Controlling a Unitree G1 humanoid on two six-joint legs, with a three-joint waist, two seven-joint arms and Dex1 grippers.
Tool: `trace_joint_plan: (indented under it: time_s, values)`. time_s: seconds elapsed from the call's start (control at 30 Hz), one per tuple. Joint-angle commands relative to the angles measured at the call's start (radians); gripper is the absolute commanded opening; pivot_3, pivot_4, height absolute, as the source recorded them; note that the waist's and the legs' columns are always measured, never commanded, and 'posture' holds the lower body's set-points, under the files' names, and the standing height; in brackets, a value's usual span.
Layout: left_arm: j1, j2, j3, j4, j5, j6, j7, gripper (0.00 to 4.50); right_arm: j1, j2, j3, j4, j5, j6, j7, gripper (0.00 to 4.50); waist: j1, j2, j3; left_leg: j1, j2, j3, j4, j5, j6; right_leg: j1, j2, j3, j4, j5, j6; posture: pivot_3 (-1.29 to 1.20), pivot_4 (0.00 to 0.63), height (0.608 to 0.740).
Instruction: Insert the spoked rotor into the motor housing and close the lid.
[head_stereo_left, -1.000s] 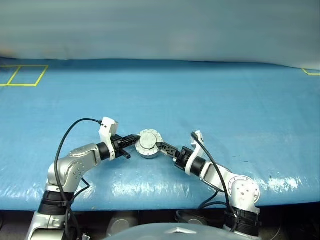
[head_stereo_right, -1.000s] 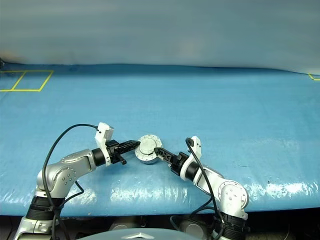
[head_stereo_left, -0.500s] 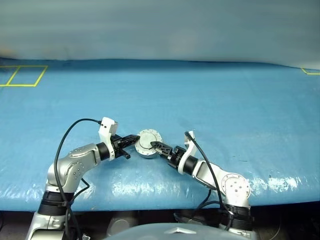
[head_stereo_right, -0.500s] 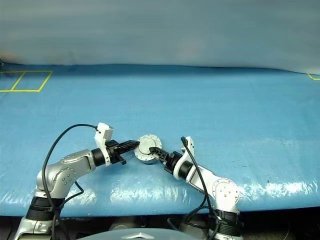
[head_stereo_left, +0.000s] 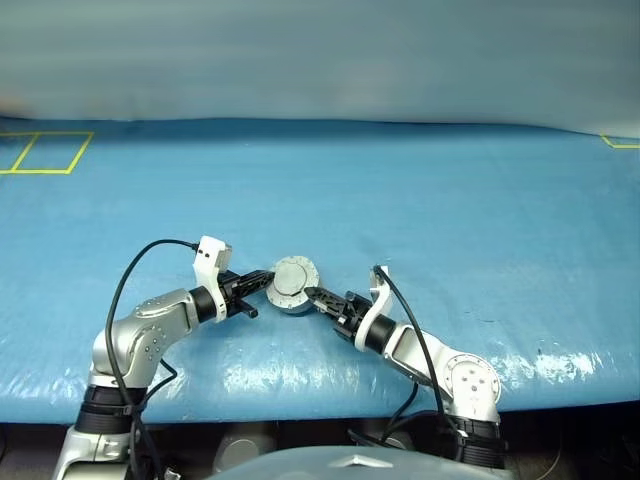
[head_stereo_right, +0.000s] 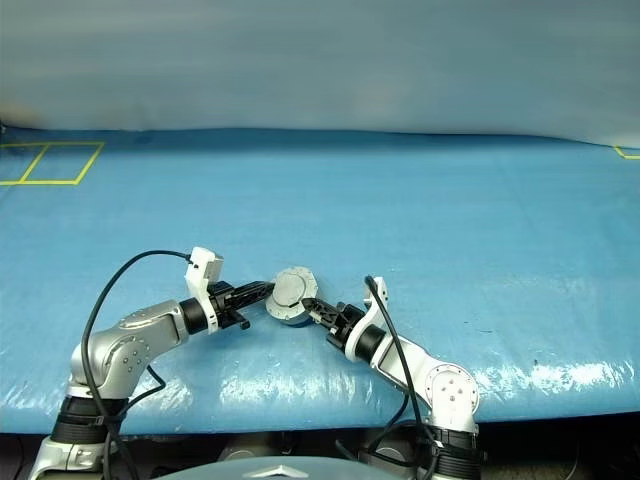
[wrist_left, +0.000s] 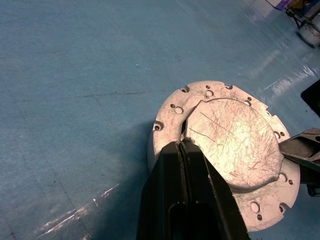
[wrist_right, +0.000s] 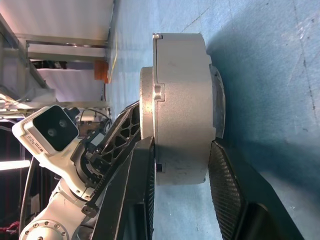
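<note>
Two claws at motor housing (head_stereo_left: 291, 285) — left claw (wrist_left: 182, 150) pressed together on lid (wrist_left: 231, 144); right claw (wrist_right: 180, 165) pinching housing top and bottom.

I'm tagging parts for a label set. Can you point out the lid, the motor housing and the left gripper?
lid (wrist_left: 232, 142): left wrist view, scratched top face.
motor housing (wrist_right: 181, 107): right wrist view, side wall.
left gripper (wrist_left: 184, 150): left wrist view, closed fingertips.
</note>
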Motion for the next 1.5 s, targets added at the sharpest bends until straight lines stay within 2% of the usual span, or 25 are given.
trace_joint_plan:
  time_s: [0.03,0.13,0.27,0.4,0.5,0.73,0.87,0.9,1.17,1.5]
  values:
    - [0.022,-0.092,0.085,-0.076,-0.054,-0.108,0.035,0.0,0.009,0.008,0.03,-0.033,0.033,-0.004,-0.018,1.17,0.0,0.0,0.001,0.0,0.0,0.0,0.0,0.0,0.0,0.0,0.0,0.0,0.0,0.0,0.0,0.0,0.15,0.74]
    - [0.056,-0.196,0.19,-0.164,-0.11,-0.173,0.13,0.0,0.008,0.024,0.012,-0.045,0.064,-0.049,-0.036,1.17,0.002,-0.002,0.001,-0.004,0.0,0.0,0.001,0.0,0.0,-0.003,0.0,0.0,0.0,0.0,0.001,0.0,0.15,0.74]
    - [0.121,-0.265,0.247,-0.253,-0.196,-0.179,0.208,0.0,0.002,0.025,0.009,-0.054,0.106,-0.091,-0.058,1.17,-0.002,-0.001,0.001,-0.007,0.001,0.0,0.002,0.0,0.0,-0.005,0.001,0.0,0.0,0.001,0.0,0.0,0.15,0.74]
    - [0.241,-0.367,0.294,-0.306,-0.413,-0.131,0.328,0.0,-0.025,0.025,0.002,-0.049,0.155,-0.137,-0.078,1.17,0.0,-0.001,0.002,-0.01,0.0,-0.001,0.005,-0.001,0.001,-0.006,0.001,0.0,-0.001,0.001,0.001,0.0,0.15,0.74]
    - [0.31,-0.42,0.276,-0.32,-0.521,-0.106,0.401,0.59,-0.051,0.023,-0.004,-0.039,0.183,-0.17,-0.09,1.17,0.003,-0.001,0.004,-0.012,0.0,-0.002,0.008,-0.001,0.002,-0.006,0.001,-0.001,-0.002,0.002,0.002,0.0,0.15,0.74]
    - [0.366,-0.536,0.227,-0.276,-0.677,-0.15,0.479,2.92,-0.123,0.012,-0.005,-0.027,0.22,-0.216,-0.108,1.17,0.001,0.0,0.005,-0.013,0.0,-0.002,0.011,-0.001,0.002,-0.005,0.002,-0.002,-0.001,0.002,0.002,0.0,0.15,0.74]
    - [0.368,-0.546,0.188,-0.245,-0.76,-0.167,0.515,4.31,-0.149,0.01,-0.002,-0.028,0.232,-0.231,-0.113,1.17,0.0,0.0,0.005,-0.013,0.0,-0.002,0.01,-0.001,0.002,-0.005,0.001,-0.001,-0.001,0.002,0.001,0.0,0.15,0.74]
    - [0.368,-0.544,0.179,-0.238,-0.788,-0.168,0.52,4.49,-0.155,0.012,0.0,-0.031,0.238,-0.237,-0.112,1.17,0.0,0.0,0.005,-0.013,-0.001,-0.002,0.01,-0.001,0.002,-0.005,0.001,-0.001,-0.001,0.002,0.001,0.0,0.15,0.74]
    - [0.366,-0.511,0.129,-0.192,-0.933,-0.177,0.51,4.5,-0.179,0.037,0.047,-0.071,0.294,-0.269,-0.123,1.17,-0.002,0.0,0.006,-0.013,0.0,-0.001,0.011,-0.002,0.003,-0.005,0.002,-0.001,-0.001,0.003,0.0,0.0,0.15,0.74]
    - [0.343,-0.5,0.106,-0.118,-0.985,-0.184,0.405,4.5,-0.126,0.016,0.151,-0.125,0.365,-0.274,-0.163,1.17,-0.003,0.001,0.006,-0.013,-0.001,-0.001,0.011,-0.002,0.003,-0.005,0.002,-0.001,-0.001,0.005,-0.003,0.0,0.15,0.74]
